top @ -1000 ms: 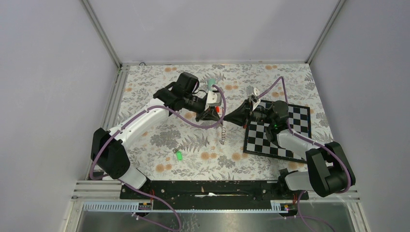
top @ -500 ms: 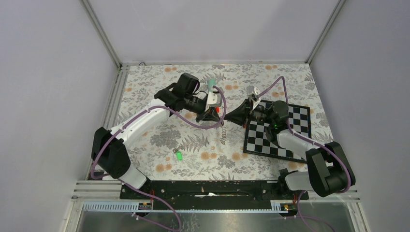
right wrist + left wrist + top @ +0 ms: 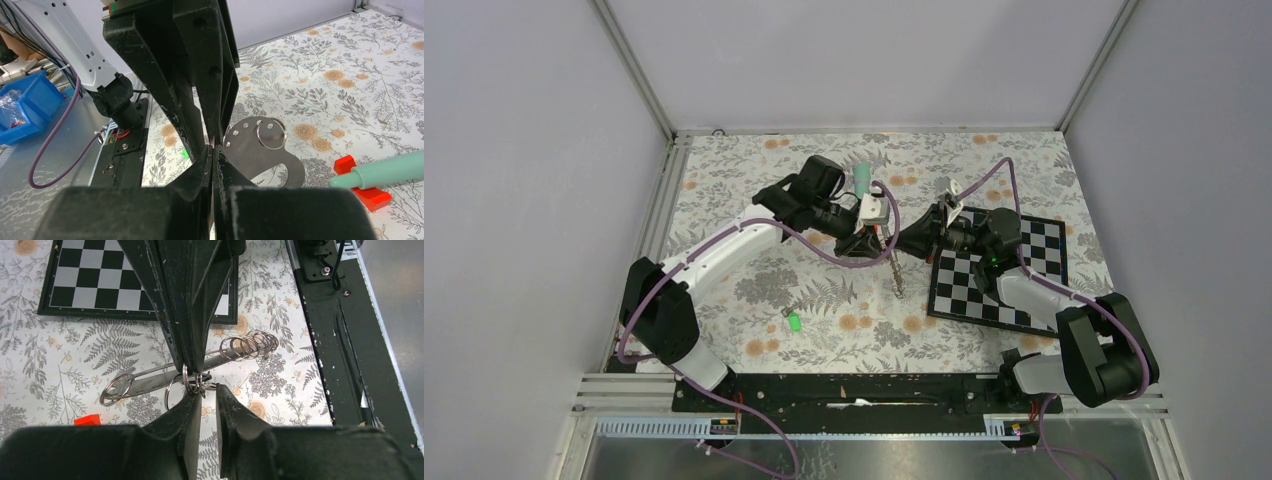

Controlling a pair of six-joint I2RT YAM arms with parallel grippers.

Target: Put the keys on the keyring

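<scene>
The keyring (image 3: 150,381), a broad, flat grey metal plate carrying several metal rings, hangs above the floral cloth. My right gripper (image 3: 212,150) is shut on its small rings, and in the top view the keyring (image 3: 895,272) dangles below that right gripper (image 3: 904,243). My left gripper (image 3: 207,395) faces it tip to tip, its jaws parted by a narrow gap with cloth and small rings showing between them. One left fingertip (image 3: 192,402) touches the rings. A key with a green head (image 3: 794,322) lies alone on the cloth, nearer the arm bases. It also shows as a green speck (image 3: 186,153) past the fingers.
A black-and-white chessboard (image 3: 1014,270) lies under the right arm. A teal stick lies with its tip on a red rest behind the left gripper, toward the back of the table (image 3: 724,170).
My left gripper has shifted only slightly and its jaws have parted. The keyring now hangs tilted between the two grippers. The green key has not moved.
</scene>
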